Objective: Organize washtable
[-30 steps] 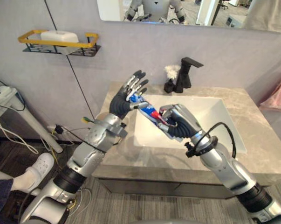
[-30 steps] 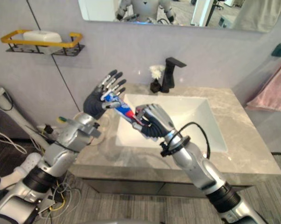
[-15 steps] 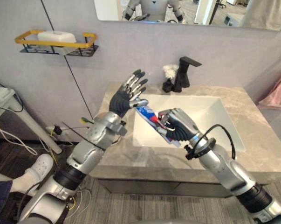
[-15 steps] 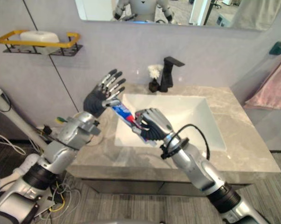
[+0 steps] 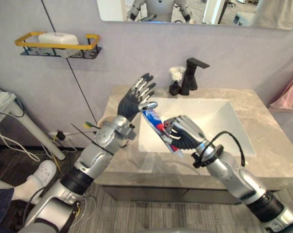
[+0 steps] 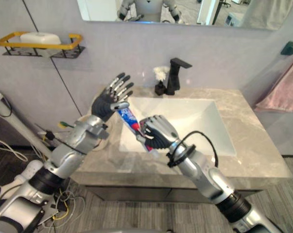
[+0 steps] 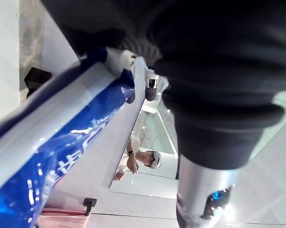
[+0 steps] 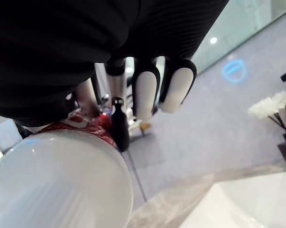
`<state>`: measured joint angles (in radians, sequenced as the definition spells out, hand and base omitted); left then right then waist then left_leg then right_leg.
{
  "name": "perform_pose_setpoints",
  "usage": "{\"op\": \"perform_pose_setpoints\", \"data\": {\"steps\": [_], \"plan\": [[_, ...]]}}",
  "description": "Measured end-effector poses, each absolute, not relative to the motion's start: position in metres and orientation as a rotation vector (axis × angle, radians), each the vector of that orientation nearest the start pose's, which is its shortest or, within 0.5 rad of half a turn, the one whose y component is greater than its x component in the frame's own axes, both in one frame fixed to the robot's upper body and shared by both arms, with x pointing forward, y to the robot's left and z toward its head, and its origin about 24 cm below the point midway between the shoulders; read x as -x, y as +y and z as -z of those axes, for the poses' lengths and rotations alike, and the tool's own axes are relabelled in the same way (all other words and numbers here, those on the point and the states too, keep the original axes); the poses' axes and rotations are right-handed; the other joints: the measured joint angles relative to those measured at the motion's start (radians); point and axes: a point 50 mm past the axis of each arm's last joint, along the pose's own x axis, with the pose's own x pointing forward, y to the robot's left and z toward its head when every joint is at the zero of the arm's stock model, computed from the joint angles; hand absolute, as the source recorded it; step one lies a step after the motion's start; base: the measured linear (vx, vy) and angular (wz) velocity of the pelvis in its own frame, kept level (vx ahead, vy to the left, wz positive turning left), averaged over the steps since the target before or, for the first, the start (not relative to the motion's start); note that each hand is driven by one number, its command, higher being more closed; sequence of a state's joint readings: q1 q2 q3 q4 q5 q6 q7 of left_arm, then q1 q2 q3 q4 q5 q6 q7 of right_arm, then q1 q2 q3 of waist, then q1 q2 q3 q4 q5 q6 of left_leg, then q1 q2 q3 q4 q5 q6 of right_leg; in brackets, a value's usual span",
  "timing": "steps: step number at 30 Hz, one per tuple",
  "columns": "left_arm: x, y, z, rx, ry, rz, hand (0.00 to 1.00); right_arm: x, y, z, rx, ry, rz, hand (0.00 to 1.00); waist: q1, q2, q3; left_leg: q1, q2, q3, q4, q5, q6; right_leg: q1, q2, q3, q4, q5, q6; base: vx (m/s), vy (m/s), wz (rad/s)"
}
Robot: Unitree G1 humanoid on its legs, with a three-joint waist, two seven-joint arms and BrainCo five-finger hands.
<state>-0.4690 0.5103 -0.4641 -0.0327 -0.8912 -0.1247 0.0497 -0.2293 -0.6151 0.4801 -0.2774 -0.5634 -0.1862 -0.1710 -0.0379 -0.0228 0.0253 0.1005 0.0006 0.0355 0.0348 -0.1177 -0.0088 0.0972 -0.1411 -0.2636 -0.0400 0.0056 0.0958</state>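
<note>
1. Across the lower middle of the frame lies a grey veined stone counter point(image 5: 275, 150), polished and flat. Sunk into it is a white rectangular sink point(image 5: 219, 119) with glossy sloped walls.
2. A flat mirror point(image 5: 195, 9) runs along the top edge, set on a matt grey wall.
3. At the right edge hangs a soft pink towel point(image 5: 289, 94) in loose folds.
4. At the upper left, a black wire shelf point(image 5: 95, 40) with a yellow rail is fixed to the wall. It carries a smooth white block point(image 5: 61, 37).
5. Left of centre, the left hand point(image 5: 131, 103) is raised above the counter's left end with its fingers fanned wide and straight. Its thumb is at the tube's upper end.
6. The right hand point(image 5: 184, 137) hangs over the sink's near left corner with its fingers curled tight round the tube's lower part.
7. A matt black angular faucet point(image 5: 192, 75) stands behind the sink.
8. The tube point(image 5: 154, 120) slants between the two hands, clear of the counter. It is glossy plastic in blue, red and white, and the right wrist view shows its white rounded end point(image 8: 57, 185). Pale lettering runs along the blue band and is too blurred to read.
9. Just left of the faucet, a fluffy white tuft point(image 5: 177, 74) sits in a small black holder.
10. At the lower left is a person's white shoe point(image 5: 39, 175) on the floor.
</note>
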Motion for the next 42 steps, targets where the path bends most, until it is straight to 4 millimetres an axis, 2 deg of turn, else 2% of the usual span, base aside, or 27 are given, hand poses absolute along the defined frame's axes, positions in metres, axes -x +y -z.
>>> {"op": "perform_pose_setpoints", "data": {"steps": [9,17,26,42], "plan": [[-0.312,0.115,-0.155,0.331,-0.258,0.461,0.00,-0.239,-0.104,-0.139,1.046,-0.787,-0.400,1.00,-0.001,0.008,0.009,0.000,0.000,0.000,0.000,0.000,0.000,0.000,0.000,0.000,0.000,0.000,0.000,0.00,0.000,0.00],[-0.318,0.123,-0.148,0.331,-0.230,0.408,0.00,-0.241,-0.106,-0.141,1.054,-0.790,-0.384,1.00,0.000,0.012,0.015,0.000,0.000,0.000,-0.001,0.000,0.000,0.000,0.001,0.000,0.000,0.000,0.000,0.00,0.000,0.00],[-0.322,0.134,-0.148,0.333,-0.239,0.360,0.00,-0.242,-0.113,-0.156,1.046,-0.819,-0.304,1.00,-0.001,0.017,0.020,0.000,0.001,0.000,-0.001,0.000,0.000,0.000,0.001,0.000,0.000,0.000,0.000,0.00,0.000,0.00],[-0.319,0.135,-0.141,0.318,-0.223,0.360,0.00,-0.241,-0.115,-0.152,1.042,-0.801,-0.302,1.00,-0.001,0.016,0.020,0.000,0.001,-0.002,-0.001,0.000,0.000,0.001,0.001,-0.002,0.000,0.000,0.000,0.00,0.000,0.00]]}}
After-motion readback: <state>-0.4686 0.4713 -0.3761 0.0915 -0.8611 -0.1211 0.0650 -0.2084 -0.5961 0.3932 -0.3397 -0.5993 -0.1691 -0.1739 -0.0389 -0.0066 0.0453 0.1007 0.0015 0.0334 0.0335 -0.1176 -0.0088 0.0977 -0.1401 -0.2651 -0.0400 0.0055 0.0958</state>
